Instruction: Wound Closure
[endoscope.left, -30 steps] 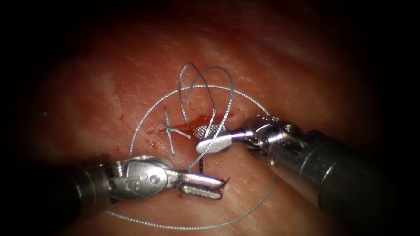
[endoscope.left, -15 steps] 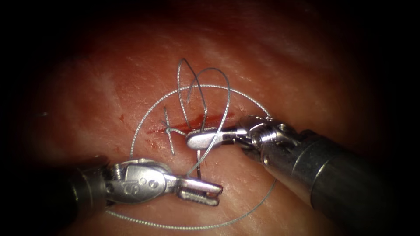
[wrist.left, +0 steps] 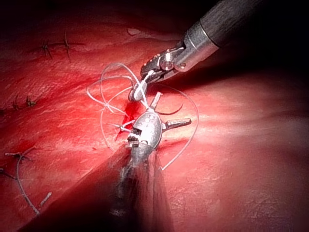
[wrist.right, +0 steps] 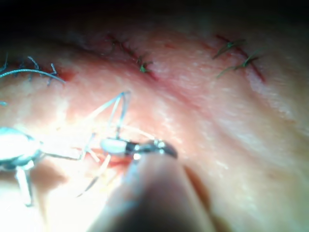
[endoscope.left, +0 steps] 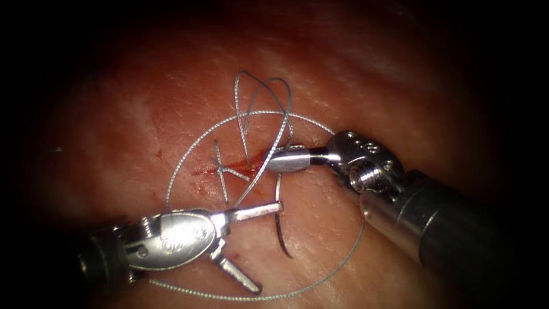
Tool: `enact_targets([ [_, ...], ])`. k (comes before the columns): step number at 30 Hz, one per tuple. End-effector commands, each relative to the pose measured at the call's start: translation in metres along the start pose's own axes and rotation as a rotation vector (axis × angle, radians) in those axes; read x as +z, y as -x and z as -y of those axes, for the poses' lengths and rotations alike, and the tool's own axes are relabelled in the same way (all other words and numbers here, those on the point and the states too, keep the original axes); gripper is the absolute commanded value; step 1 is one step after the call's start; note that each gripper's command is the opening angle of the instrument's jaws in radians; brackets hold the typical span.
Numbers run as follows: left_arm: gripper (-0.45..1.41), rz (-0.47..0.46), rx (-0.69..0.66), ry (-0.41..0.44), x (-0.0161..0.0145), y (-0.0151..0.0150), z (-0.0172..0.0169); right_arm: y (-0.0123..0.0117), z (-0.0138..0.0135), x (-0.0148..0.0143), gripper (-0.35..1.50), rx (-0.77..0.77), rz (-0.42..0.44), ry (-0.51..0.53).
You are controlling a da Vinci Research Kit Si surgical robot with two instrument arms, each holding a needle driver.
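My right tool (endoscope.left: 273, 163) comes in from the right with its jaws shut on the curved needle (endoscope.left: 282, 229) near its thread end. The needle hangs down from that grip over the near side of the cut (endoscope.left: 246, 167), its point free of the tissue (endoscope.left: 400, 86). My left tool (endoscope.left: 269, 249) sits low at the left, jaws wide open and holding nothing, the upper jaw just left of the needle's body. Thread (endoscope.left: 260, 94) loops above the cut. In the left wrist view the open left tool (wrist.left: 173, 108) flanks the needle (wrist.left: 174, 111) under the right tool (wrist.left: 140, 89).
A tied stitch (endoscope.left: 221, 169) with short cut ends crosses the left part of the cut, with red fluid (endoscope.left: 260, 155) beside it. A wide ring of thread (endoscope.left: 240, 296) circles both tools. Older stitches (wrist.right: 142, 65) lie farther off on the tissue.
The left tool let go of the needle's point and opened wide. The right tool shut on the needle by the cut and moved it up and to the right.
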Motion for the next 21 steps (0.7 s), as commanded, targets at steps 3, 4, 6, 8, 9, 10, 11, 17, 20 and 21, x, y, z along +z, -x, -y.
enact_targets([
  [3,0.34,0.011,-0.034,-0.011,0.0003,0.0011,0.0007,-0.0006,-0.0005,0.0009,-0.35,-0.174,0.019,-0.001],
  [4,0.27,0.026,-0.046,-0.028,0.0003,0.0015,0.0010,-0.0007,-0.0005,0.0009,-0.35,-0.214,0.020,-0.002],
  [6,0.15,0.060,-0.070,-0.062,0.0003,0.0023,0.0018,-0.0011,-0.0005,0.0009,-0.35,-0.293,0.022,-0.002],
  [8,0.05,0.089,-0.096,-0.089,0.0002,0.0033,0.0026,-0.0017,-0.0007,0.0009,-0.35,-0.388,0.027,-0.001],
  [9,0.02,0.106,-0.098,-0.103,0.0001,0.0039,0.0031,-0.0020,-0.0007,0.0008,-0.35,-0.427,0.025,-0.003],
  [10,0.00,0.130,-0.112,-0.120,-0.0001,0.0046,0.0039,-0.0023,-0.0008,0.0008,-0.35,-0.454,0.019,-0.010],
  [11,-0.03,0.147,-0.125,-0.127,-0.0003,0.0052,0.0044,-0.0027,-0.0010,0.0007,-0.35,-0.480,0.001,-0.015],
  [17,-0.06,0.214,-0.166,-0.185,-0.0017,0.0084,0.0071,-0.0043,-0.0018,0.0004,-0.35,-0.537,-0.022,-0.004],
  [20,-0.10,0.224,-0.177,-0.204,-0.0026,0.0091,0.0079,-0.0049,-0.0021,0.0004,-0.35,-0.555,-0.036,0.004],
  [21,-0.11,0.227,-0.180,-0.210,-0.0028,0.0092,0.0081,-0.0050,-0.0022,0.0004,-0.35,-0.565,-0.036,0.003],
])
